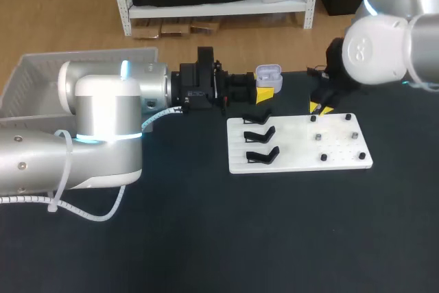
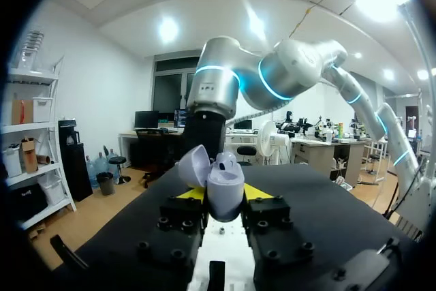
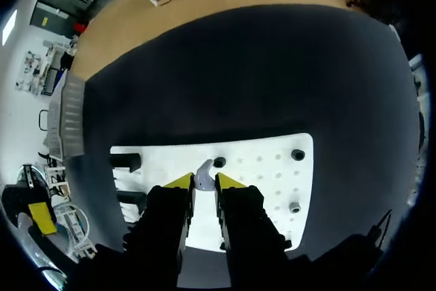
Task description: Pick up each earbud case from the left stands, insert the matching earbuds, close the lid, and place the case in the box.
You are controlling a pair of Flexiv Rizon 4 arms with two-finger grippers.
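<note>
My left gripper (image 1: 266, 92) reaches in from the left and is shut on a lavender earbud case (image 1: 269, 73), held in the air behind the white board (image 1: 302, 154). In the left wrist view the case (image 2: 225, 185) sits between the yellow tips with its lid tipped open. My right gripper (image 1: 317, 107) hangs over the board's far right part. In the right wrist view its jaws (image 3: 204, 182) are shut on a small lavender earbud (image 3: 203, 175), close beside a black peg (image 3: 219, 162) on the board (image 3: 272, 168).
Three black stands (image 1: 260, 136) line the board's left side. Small pegs (image 1: 319, 137) dot its right side. A pale plastic box (image 1: 41, 77) sits at the table's back left, partly behind my left arm.
</note>
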